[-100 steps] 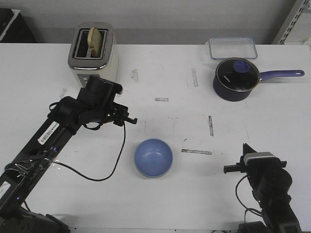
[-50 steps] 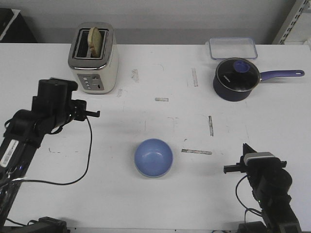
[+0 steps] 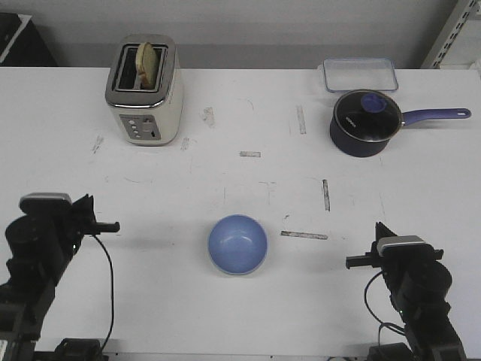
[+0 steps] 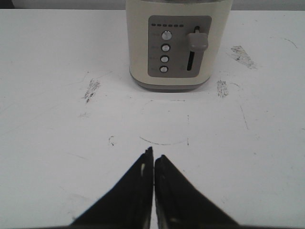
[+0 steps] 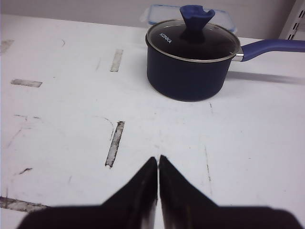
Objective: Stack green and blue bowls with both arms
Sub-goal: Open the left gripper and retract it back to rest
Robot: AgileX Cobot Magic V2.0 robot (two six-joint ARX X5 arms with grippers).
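The light blue bowl (image 3: 237,244) sits upright in the middle of the table, towards the front. A thin pale edge shows under its near rim; I cannot tell whether that is the mint green bowl, which shows nowhere else. My left gripper (image 3: 84,203) is at the front left, well left of the bowl; in the left wrist view (image 4: 153,156) it is shut and empty above bare table. My right gripper (image 3: 380,232) is at the front right, well right of the bowl; in the right wrist view (image 5: 158,160) it is shut and empty.
A cream toaster (image 3: 144,90) with bread in it stands at the back left, and it faces the left wrist camera (image 4: 178,45). A dark blue lidded saucepan (image 3: 364,122) stands at the back right, also in the right wrist view (image 5: 190,59). A clear lidded box (image 3: 360,74) is behind it.
My left arm has drawn back from beside the toaster to the front left corner. The bowl and the right arm have not moved.
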